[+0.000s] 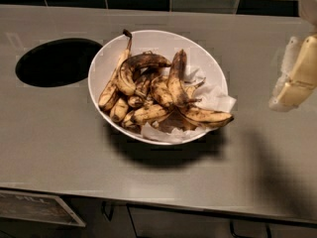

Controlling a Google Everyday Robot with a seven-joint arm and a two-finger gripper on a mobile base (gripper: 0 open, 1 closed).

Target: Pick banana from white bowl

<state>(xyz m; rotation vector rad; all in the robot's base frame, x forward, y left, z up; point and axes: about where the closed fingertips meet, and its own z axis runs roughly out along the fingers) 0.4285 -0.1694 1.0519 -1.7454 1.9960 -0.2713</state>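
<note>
**Approach stage: gripper off to the side, banana untouched**

The gripper [296,76] hangs at the picture's right edge, above the grey counter [54,143] and carrying nothing. It is spread wide open.

Well apart from it, toward the picture's left, sits the white bowl [105,58]. The bowl's nearest side to the gripper shows crumpled white paper [217,101] and a flatter banana with a pointed tip [208,116] lying over the rim. Beyond those is the heap, and the banana [144,59] lies on top of it on the side away from the gripper. It is strongly arched and dark-blotched, and its curve is uppermost. Farther still, a long slim banana [115,79] leans on the bowl's far wall, and past the bowl is a dark round hole [57,62] in the counter.

I judge that the reach has hardly begun. The next move calls for travelling across over the heap, lining up across the arch's narrow width, then descending onto it without catching its neighbours.
</note>
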